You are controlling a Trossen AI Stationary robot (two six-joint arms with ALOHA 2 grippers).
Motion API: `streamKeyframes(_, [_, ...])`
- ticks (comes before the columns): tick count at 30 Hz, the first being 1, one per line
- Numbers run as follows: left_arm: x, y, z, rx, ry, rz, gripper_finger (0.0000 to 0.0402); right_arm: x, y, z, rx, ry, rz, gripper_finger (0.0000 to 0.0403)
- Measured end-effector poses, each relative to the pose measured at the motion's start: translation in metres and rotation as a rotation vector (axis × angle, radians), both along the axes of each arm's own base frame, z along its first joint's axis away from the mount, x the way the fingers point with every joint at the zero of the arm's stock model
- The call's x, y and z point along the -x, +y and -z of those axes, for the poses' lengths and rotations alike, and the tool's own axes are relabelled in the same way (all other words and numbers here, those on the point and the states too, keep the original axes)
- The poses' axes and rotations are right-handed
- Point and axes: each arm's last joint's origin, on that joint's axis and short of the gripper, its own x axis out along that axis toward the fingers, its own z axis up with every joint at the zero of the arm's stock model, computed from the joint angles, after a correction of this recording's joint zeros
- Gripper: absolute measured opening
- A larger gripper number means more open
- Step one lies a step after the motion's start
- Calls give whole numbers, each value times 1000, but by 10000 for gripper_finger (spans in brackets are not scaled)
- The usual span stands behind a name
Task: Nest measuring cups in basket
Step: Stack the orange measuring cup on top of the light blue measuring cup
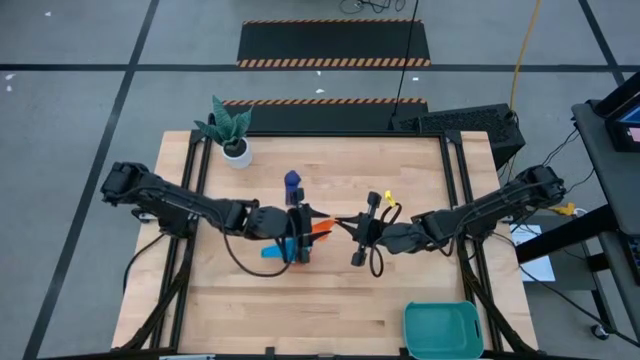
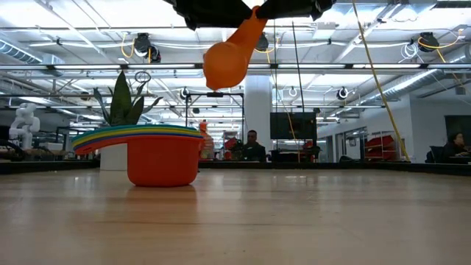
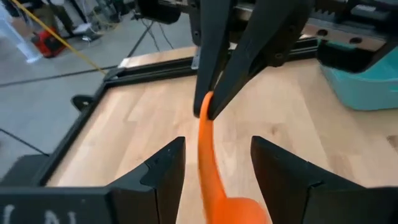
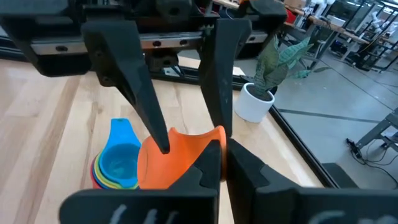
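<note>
a mid-air handover: the right claw pinches the orange cup by its handle, while the left claw, half open, brackets its bowl. next, i judge, the left must close fully so the right can let go.

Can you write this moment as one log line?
right gripper: shut on orange cup handle, midair | left gripper: open around cup | other cups: stacked | basket: empty

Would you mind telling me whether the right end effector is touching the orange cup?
Touching. The left wrist view shows the right end effector pinching the orange cup's handle tip between shut fingers.
</note>
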Motion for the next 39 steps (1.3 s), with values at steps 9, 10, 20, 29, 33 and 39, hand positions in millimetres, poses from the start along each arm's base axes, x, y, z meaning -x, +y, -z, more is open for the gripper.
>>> streamKeyframes(9, [-1,9,3,34,30,6,122,0,0,0,-3,-4,-3,0])
streamKeyframes(10, [-1,9,3,32,31,8,112,0,0,0,-3,-4,-4,0])
streamKeyframes(20, [-3,19,3,52,35,4,14,0,0,0,-1,-1,-4,0])
streamKeyframes(29, [-3,20,2,40,34,21,10,1,6,0,24,4,-29,23])
streamKeyframes(33, [10,19,-12,35,22,30,8,9,10,-10,-3,-37,-44,68])
streamKeyframes(39, [43,10,-42,45,-56,63,8,25,21,-20,-7,-57,-108,144])
